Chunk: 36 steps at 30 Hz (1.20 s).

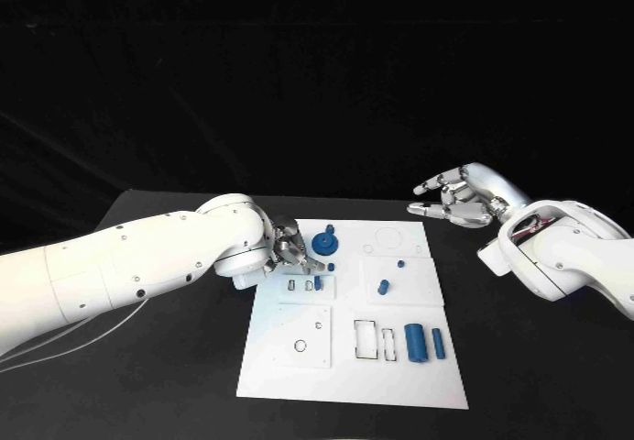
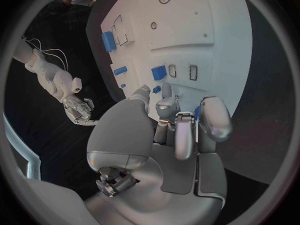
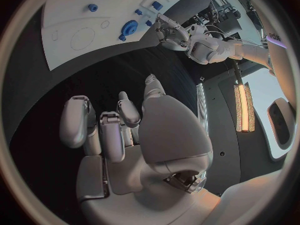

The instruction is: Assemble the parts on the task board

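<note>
The white task board (image 1: 284, 367) lies mid-table, also seen in the left wrist view (image 2: 206, 15) and the right wrist view (image 3: 69, 15). A blue gear-like part (image 1: 326, 244) stands near its far edge. My left hand (image 1: 293, 254) hovers right beside it, fingers (image 2: 181, 130) curled over the board's far left corner; a sliver of blue (image 2: 197, 113) shows between them, and whether it is held is unclear. A blue block (image 2: 159, 72) sits by two slots. My right hand (image 1: 456, 197) hangs beyond the board's far right corner, fingers (image 3: 78, 122) apart, holding nothing.
Two blue cylinders (image 1: 415, 342) lie near the board's front right, beside empty rectangular slots (image 1: 365, 339). Small blue pegs (image 1: 383, 286) stand at mid-board. A round hole (image 1: 300, 346) is at the front left. Black table (image 1: 158, 385) surrounds the board.
</note>
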{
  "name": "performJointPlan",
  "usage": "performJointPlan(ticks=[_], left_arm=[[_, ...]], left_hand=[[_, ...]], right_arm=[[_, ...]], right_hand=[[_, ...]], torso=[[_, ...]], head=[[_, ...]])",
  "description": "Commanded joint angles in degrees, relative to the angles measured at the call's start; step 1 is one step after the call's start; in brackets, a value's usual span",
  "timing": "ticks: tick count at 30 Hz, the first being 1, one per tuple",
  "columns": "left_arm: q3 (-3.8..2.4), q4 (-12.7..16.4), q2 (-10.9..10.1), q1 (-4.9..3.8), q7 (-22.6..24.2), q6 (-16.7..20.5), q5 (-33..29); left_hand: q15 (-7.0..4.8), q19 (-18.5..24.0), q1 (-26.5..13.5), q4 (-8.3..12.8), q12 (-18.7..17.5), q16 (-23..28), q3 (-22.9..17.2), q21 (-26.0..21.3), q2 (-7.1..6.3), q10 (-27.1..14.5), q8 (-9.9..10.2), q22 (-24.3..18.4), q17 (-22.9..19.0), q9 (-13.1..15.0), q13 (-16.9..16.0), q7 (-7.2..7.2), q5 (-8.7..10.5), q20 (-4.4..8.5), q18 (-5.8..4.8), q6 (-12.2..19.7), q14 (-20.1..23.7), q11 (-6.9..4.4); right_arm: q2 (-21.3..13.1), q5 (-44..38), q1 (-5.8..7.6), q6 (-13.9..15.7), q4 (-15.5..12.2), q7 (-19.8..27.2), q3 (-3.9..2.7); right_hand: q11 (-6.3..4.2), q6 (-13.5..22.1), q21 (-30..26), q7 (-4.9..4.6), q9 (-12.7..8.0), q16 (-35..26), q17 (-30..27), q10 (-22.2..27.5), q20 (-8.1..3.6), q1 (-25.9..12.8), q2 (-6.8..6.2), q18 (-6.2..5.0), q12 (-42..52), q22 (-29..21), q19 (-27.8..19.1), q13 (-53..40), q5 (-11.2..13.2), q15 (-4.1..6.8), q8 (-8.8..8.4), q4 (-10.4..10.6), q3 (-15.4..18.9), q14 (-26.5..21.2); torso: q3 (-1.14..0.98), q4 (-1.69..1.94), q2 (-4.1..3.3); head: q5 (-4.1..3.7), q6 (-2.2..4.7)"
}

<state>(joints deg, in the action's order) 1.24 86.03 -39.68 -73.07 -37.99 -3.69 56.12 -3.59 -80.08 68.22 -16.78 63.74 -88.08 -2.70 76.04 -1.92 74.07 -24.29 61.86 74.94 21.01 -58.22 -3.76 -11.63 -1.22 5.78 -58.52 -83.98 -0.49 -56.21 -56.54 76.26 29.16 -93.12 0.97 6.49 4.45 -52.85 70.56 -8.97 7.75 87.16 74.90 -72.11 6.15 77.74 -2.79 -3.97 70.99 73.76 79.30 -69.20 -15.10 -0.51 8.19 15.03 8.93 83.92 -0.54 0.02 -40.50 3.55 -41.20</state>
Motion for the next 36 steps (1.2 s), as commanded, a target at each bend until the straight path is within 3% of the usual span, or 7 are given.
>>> performJointPlan(ticks=[1,8,17,22,27,36], left_arm=[[0.01,-0.23,0.51,-0.13,-2.3,-2.33,1.4],[0.06,-0.61,1.1,-0.13,-2.73,-3.05,1.41],[0.25,-1.32,2.13,-0.1,-3.0,-4.35,1.41],[0.35,-1.83,2.65,-0.08,-2.93,-4.75,1.41],[0.5,-2.17,3.17,-0.06,-3.06,-5.17,1.48],[0.61,-2.28,3.43,-0.05,-3.51,-6.13,2.14]], left_hand=[[-0.52,-0.59,-1.79,-0.03,0.62,-0.46,1.38,0.37,-0.21,0.23,-0.57,0.5,12.79,0.58,-0.32,0.02,0.39,0.02,-0.71,0.64,-5.36,0.0],[-0.56,-0.79,-2.92,-0.01,1.03,-0.69,2.6,0.75,-0.13,0.44,-1.0,1.15,13.15,1.13,-0.76,0.08,0.39,0.05,-0.81,0.92,-5.46,-0.04],[-0.56,-0.87,-2.89,0.03,0.9,-0.79,2.68,0.87,-0.14,0.35,-1.03,1.4,13.3,1.18,-0.61,0.09,0.37,0.05,-0.85,0.97,-5.5,-0.05],[-0.57,-0.92,-2.75,0.08,0.66,-0.85,2.76,0.96,-0.09,0.17,-1.07,1.56,13.4,1.26,-0.32,0.09,0.34,0.05,-0.88,1.06,-5.53,-0.05],[-0.56,-0.93,-1.56,0.18,0.58,-0.94,2.84,1.12,0.22,-0.01,-1.34,1.78,13.53,1.7,-0.28,0.09,0.22,0.05,-0.91,1.49,-5.56,-0.05],[-0.56,-1.12,-0.7,0.19,0.85,-1.15,2.82,1.5,0.43,0.13,-1.61,2.47,13.86,2.04,-0.61,0.11,0.19,0.05,-1.02,1.64,-5.66,-0.07]], right_arm=[[0.26,-0.41,-0.07,-0.85,0.24,-0.48,0.0],[0.67,-0.53,-0.17,-1.02,0.6,-0.65,0.02],[1.03,-0.57,-0.27,-1.23,0.81,-0.77,0.03],[1.05,-0.57,-0.31,-1.35,0.87,-0.83,0.03],[1.09,-0.58,-0.34,-1.4,0.84,-0.84,0.03],[1.08,-0.73,-0.35,-1.74,0.8,-1.23,0.03]], right_hand=[[-0.19,-0.36,-0.29,-0.01,-0.06,-0.28,8.59,-0.08,-0.09,-0.52,0.08,-0.85,-0.06,-0.08,-0.26,0.01,-0.31,0.51,0.36,0.01,0.27,4.36],[-0.22,-0.36,-0.32,0.01,-0.08,-0.29,8.6,-0.16,-0.11,-0.47,0.15,-0.85,0.02,-0.08,-0.24,-0.02,-0.57,0.53,0.43,0.0,0.38,4.37],[-0.24,-0.37,-0.4,0.03,-0.09,-0.33,8.54,-0.2,-0.13,-0.43,0.25,-0.86,0.04,-0.12,-0.24,-0.01,-0.81,0.56,0.5,-0.01,0.47,4.35],[-0.25,-0.37,-0.25,0.04,-0.09,-0.25,8.72,-0.25,-0.15,-0.38,0.31,-0.82,0.09,0.01,-0.14,-0.05,-0.94,0.57,0.53,-0.02,0.51,4.4],[-0.25,-0.37,-0.25,0.04,-0.09,-0.25,8.72,-0.25,-0.15,-0.38,0.31,-0.82,0.09,0.01,-0.14,-0.05,-0.94,0.57,0.53,-0.02,0.51,4.4],[-0.28,-0.4,-0.29,0.07,-0.1,-0.27,8.7,-0.32,-0.17,-0.28,0.5,-0.82,0.15,0.01,-0.12,-0.07,-1.16,0.6,0.62,-0.05,0.55,4.41]], torso=[[-0.04,0.0,0.02],[-0.04,0.09,0.02],[-0.01,-0.08,0.01],[0.01,0.07,0.04],[-0.01,0.06,0.02],[-0.04,0.0,0.06]], head=[[-0.18,-0.11],[-0.22,-0.27],[-0.08,-0.47],[-0.08,-0.43],[-0.02,-0.18],[0.09,-0.41]])
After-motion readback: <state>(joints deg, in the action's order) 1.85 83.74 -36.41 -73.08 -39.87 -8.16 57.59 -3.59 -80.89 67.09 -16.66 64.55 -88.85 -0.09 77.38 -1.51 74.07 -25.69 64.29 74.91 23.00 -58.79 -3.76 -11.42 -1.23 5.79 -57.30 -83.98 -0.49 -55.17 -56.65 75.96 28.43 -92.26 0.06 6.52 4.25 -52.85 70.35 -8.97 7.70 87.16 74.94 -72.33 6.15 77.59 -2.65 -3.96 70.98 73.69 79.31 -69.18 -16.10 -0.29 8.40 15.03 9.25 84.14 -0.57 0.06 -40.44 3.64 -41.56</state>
